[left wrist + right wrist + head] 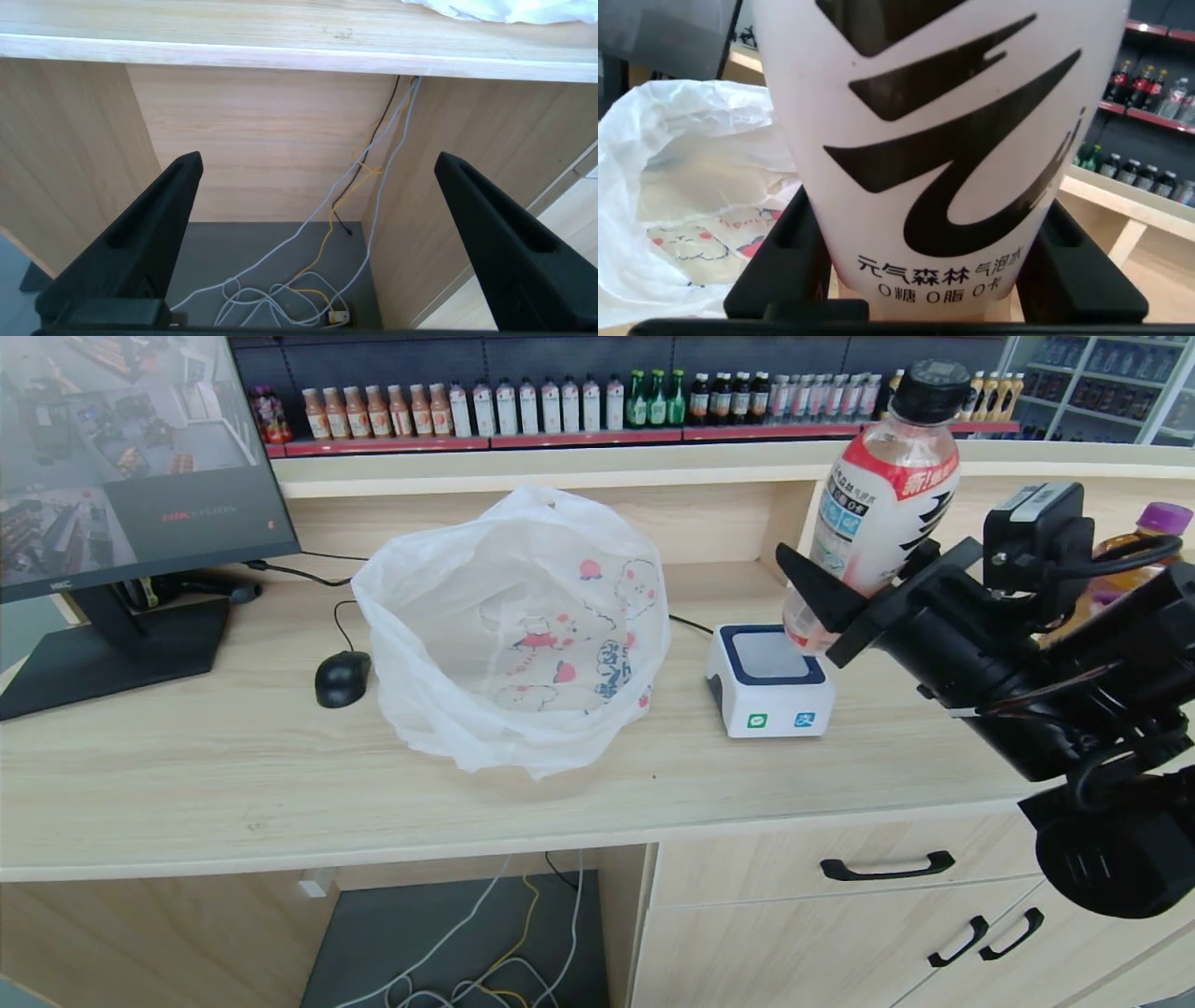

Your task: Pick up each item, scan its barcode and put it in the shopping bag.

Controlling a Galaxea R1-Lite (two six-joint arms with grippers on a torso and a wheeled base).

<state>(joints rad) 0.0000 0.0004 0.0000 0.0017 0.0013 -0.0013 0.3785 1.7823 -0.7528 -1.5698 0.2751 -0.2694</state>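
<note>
Plastic bottle [878, 495] in right claw [864, 583] leans near-upright, cap up, above scanner [767, 681].

A pale wood counter [187, 784] has black-handled drawers [840, 882] at its front and loose cables [485, 971] on the grey floor [373, 933] beneath. A monitor [121, 457] and a mouse [342, 678] sit on it at left; bottle-filled shelves [579, 437] line the back wall [560, 355].

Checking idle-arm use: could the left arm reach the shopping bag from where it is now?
Probably not directly. The open left claw sits in front of the countertop, while the shopping bag stands on top of it, so the arm would need to move over the counter first.
</note>
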